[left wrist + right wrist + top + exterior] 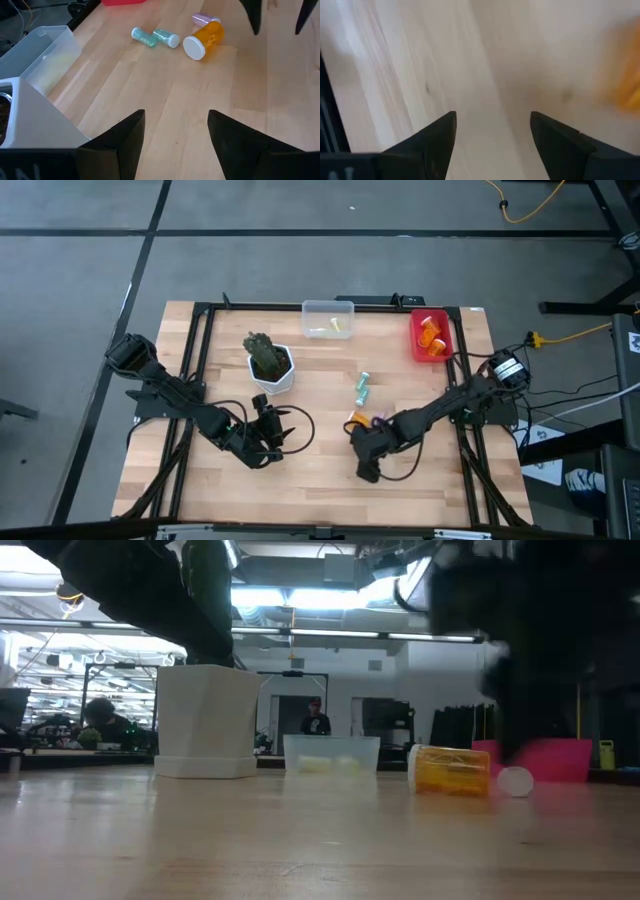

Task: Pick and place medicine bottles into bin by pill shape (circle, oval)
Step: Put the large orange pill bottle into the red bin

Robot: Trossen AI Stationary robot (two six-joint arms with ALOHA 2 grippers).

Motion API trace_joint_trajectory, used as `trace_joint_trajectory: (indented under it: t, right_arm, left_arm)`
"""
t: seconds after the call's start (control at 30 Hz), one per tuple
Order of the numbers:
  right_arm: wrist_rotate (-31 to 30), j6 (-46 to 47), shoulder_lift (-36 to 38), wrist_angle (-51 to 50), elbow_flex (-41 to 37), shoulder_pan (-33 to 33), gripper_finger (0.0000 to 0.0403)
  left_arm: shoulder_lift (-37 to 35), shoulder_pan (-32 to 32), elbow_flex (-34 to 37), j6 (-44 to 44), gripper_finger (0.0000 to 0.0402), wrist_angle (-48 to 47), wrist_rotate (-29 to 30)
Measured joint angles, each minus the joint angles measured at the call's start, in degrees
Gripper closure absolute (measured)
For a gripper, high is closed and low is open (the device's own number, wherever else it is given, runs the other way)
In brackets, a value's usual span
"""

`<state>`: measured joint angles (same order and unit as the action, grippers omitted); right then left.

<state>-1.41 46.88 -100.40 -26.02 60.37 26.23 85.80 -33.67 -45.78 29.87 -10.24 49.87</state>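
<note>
Four loose medicine bottles (202, 37) lie mid-surface (320, 490) near the right hand (367, 472), fingers spread and empty, left hand (283, 430) likewise spread; risk: the round orange bottle rolls off if nudged sideways.

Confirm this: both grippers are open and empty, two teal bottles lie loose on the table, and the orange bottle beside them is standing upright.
One thing is off: the orange bottle lies on its side, as the left wrist view shows. The rest holds: left gripper and right gripper are open and empty, and two teal bottles lie loose.
</note>
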Motion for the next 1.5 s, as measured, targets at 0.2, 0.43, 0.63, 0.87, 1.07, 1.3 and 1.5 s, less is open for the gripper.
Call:
trace_joint_trajectory:
  t: [0.2,0.43,0.63,0.87,1.07,1.3,1.5]
  right_arm:
    - [-14.7,-4.8,0.0,-7.9,6.9,0.0,0.0148]
    - [-22.5,-3.6,0.1,-18.3,9.6,-1.2,0.0148]
    - [-23.7,-3.5,0.1,-17.9,7.9,-1.6,0.0148]
    - [-25.0,-3.4,0.1,-18.2,4.8,-2.2,0.0148]
    - [-25.2,-3.7,0.1,-17.3,5.7,-3.4,0.0148]
    - [-24.5,-3.7,0.1,-16.3,6.2,-3.9,0.0148]
    - [-24.4,-3.7,0.1,-14.9,6.2,-3.9,0.0148]
  left_arm:
    - [0.0,0.0,0.0,0.0,0.0191,0.0,0.0]
    - [0.0,0.0,0.0,0.0,0.0191,0.0,0.0]
    - [0.0,0.0,0.0,0.0,0.0191,0.0,0.0]
    - [0.0,0.0,0.0,0.0,0.0191,0.0,0.0]
    - [0.0,0.0,0.0,0.0,0.0191,0.0,0.0]
    - [0.0,0.0,0.0,0.0,0.0191,0.0,0.0]
    - [0.0,0.0,0.0,0.0,0.0191,0.0,0.0]
